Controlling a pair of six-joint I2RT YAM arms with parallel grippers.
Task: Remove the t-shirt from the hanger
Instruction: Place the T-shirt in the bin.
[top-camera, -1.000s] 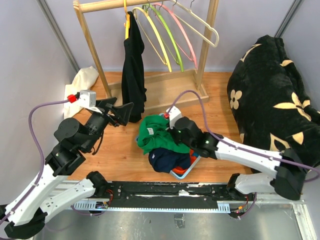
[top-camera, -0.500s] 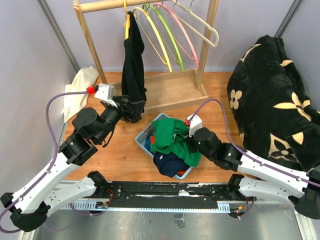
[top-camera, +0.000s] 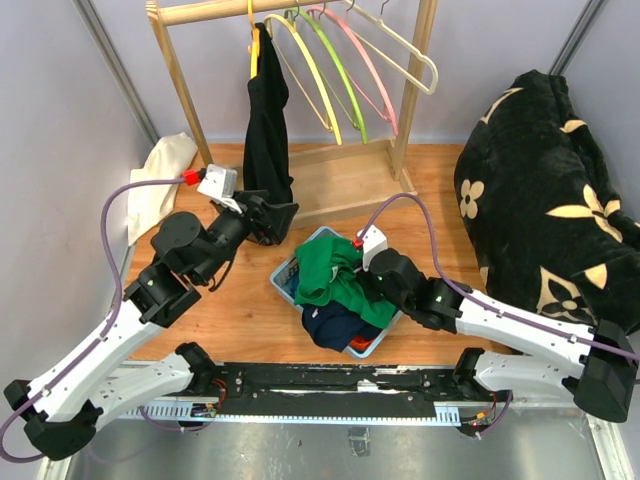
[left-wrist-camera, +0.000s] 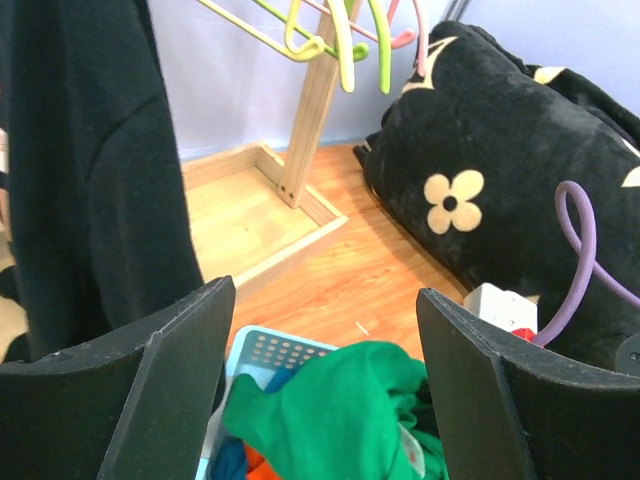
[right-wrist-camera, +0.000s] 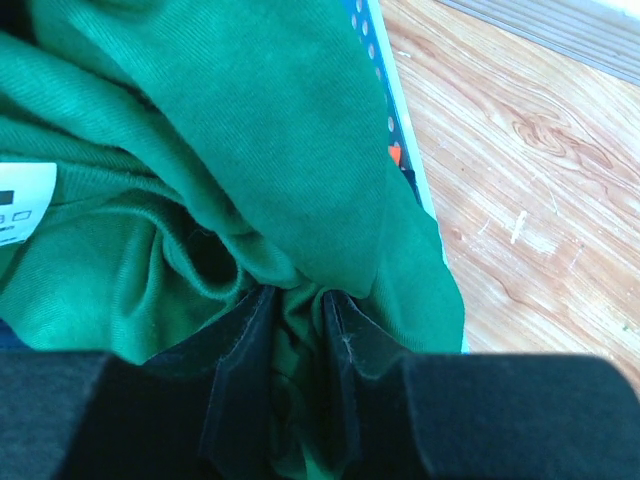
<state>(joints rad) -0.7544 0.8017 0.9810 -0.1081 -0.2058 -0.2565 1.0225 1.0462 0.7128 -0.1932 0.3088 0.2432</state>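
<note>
The black t-shirt (top-camera: 266, 140) is still on its yellow-orange hanger (top-camera: 254, 50), which hooks over the wooden rail (top-camera: 200, 11) at the left end of the row of hangers. It hangs straight down in a narrow, edge-on drape, its hem reaching down beside the rack's wooden base (top-camera: 340, 185). A green t-shirt (top-camera: 325, 272) lies crumpled in loose folds on top of the other clothes in the light blue basket (top-camera: 283, 280) on the desk, spilling over the rim, with one fold pinched between the fingers (right-wrist-camera: 240, 345) of the right gripper (right-wrist-camera: 292, 300).
</note>
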